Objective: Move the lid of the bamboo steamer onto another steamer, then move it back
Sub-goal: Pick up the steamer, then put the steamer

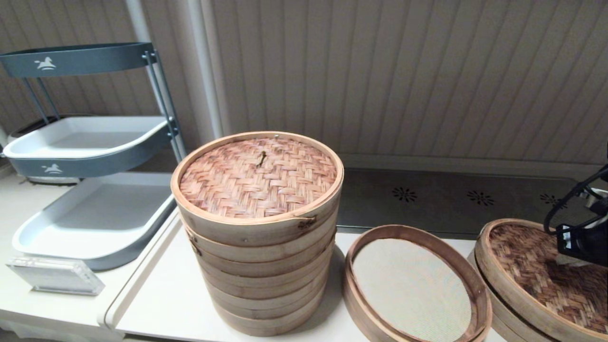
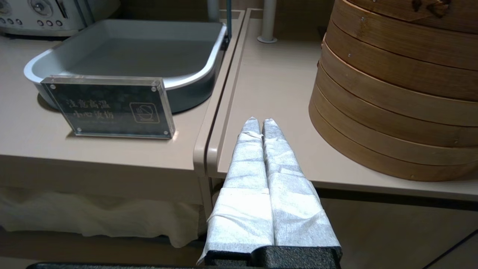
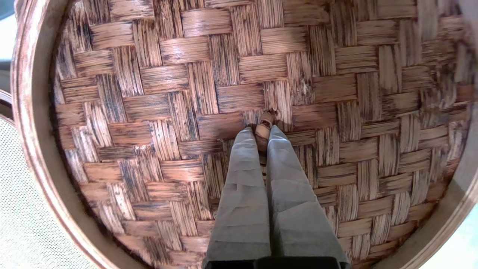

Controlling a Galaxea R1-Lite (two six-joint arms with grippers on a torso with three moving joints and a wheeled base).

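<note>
The bamboo steamer lid (image 1: pixel 536 275) with its dark mottled woven top sits on a low steamer at the right edge of the table. In the right wrist view the lid (image 3: pixel 186 93) fills the picture, and my right gripper (image 3: pixel 262 131) is shut on its small centre loop (image 3: pixel 264 126). The right arm (image 1: pixel 582 237) hangs over the lid. Left of it stands the other steamer (image 1: pixel 361 247), low and wide with a reddish-brown rim and a flat cream liner, uncovered. My left gripper (image 2: pixel 258 122) is shut on nothing, parked low at the table's front edge.
A tall pale stack of steamers (image 1: pixel 259 256) with a reddish-tan woven lid (image 1: pixel 256 175) stands mid-table. A tiered grey tray rack (image 1: pixel 90 213) and a clear sign holder (image 1: pixel 54 275) are on the left. A dark strip (image 1: pixel 451 199) runs along the wall.
</note>
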